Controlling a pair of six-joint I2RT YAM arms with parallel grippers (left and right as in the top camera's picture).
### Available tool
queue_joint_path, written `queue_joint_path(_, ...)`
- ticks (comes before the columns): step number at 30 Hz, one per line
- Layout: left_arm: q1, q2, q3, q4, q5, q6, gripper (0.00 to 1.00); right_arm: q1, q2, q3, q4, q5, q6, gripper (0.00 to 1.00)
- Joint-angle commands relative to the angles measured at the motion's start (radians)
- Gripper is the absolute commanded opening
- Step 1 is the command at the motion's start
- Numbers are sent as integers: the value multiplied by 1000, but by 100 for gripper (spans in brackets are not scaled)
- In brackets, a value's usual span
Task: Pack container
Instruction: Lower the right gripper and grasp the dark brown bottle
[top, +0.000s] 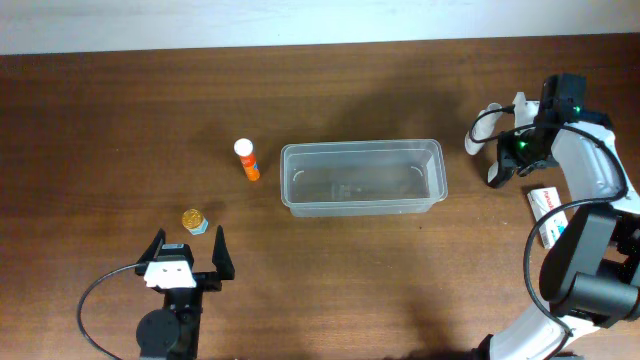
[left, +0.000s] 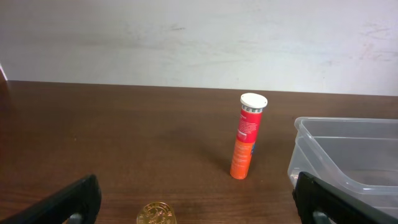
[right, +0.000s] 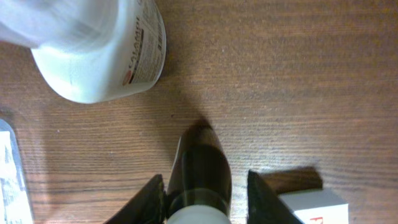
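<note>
Wooden counter; container (top: 360, 206) lies lengthwise left-right.
Right hand (right: 205, 180), off the container's right end, narrow round a dark bottle (right: 199, 162), grip unsure; left hand (top: 189, 240) wide, farther.

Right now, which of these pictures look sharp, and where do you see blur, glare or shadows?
Overhead: even light, sharp; the clear container casts a faint shadow on the table. Left wrist: the orange tube is crisp, while the left claw is a dark blur at the bottom corners. Right wrist: the white bottle blurs toward the top corner; the wood grain is sharp.
</note>
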Motion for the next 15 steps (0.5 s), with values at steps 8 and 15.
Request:
queue_joint_path(8, 5, -7, -3, -1, -11, 15, 100, -1, 8, 18, -9, 13, 8, 24)
queue_joint_path(15, 5, -7, -3, -1, -11, 15, 99, -1, -29, 20, -23, 13, 60, 23)
